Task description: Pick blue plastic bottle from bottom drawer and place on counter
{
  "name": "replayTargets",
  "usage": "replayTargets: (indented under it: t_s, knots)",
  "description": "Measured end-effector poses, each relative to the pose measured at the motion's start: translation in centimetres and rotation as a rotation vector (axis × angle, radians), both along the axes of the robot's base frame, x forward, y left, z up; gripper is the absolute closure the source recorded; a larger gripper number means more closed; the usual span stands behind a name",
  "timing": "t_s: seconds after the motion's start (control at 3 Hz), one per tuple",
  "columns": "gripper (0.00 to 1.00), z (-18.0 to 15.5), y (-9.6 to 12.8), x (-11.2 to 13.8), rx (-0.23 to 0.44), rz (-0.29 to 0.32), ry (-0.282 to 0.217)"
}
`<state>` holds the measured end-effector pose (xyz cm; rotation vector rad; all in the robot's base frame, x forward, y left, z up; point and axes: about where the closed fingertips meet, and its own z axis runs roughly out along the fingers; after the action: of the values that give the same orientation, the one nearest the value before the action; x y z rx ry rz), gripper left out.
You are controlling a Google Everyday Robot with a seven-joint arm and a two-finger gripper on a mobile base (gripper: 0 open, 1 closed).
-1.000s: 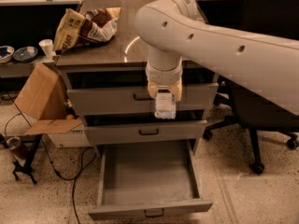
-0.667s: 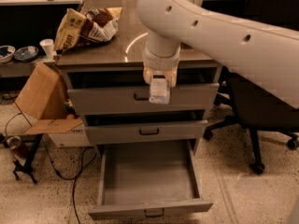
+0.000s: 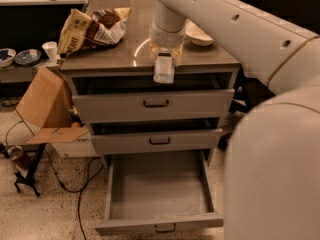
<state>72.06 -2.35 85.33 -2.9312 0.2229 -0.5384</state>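
Camera view: tool [image 3: 164,60], slim bottle [image 3: 164,74] over counter [image 3: 112,54]

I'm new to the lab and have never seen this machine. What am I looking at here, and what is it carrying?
The big white tube is a mobile robot's single arm, seen by one camera looking down at a grey drawer cabinet. Its gripper hangs at the front edge of the counter, jaws closed on the blue plastic bottle, a small pale one. The bottom drawer stands open. On the counter lie a snack bag and a white bowl.
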Motion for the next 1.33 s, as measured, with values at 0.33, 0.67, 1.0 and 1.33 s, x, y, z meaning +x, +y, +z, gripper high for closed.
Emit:
replayTargets:
  t_s: [0.33,0.67,1.0,1.33]
  knots:
    - [1.0,2.4,-0.5,5.8,0.063,-0.065,-0.065]
    - [1.0,6.1,-1.2,8.2,0.124,-0.11,-0.152]
    - [1.0,7.9,-0.6,9.7,0.157,-0.104,-0.195]
    - [1.0,6.7,1.8,10.9,0.173,-0.048,-0.176]
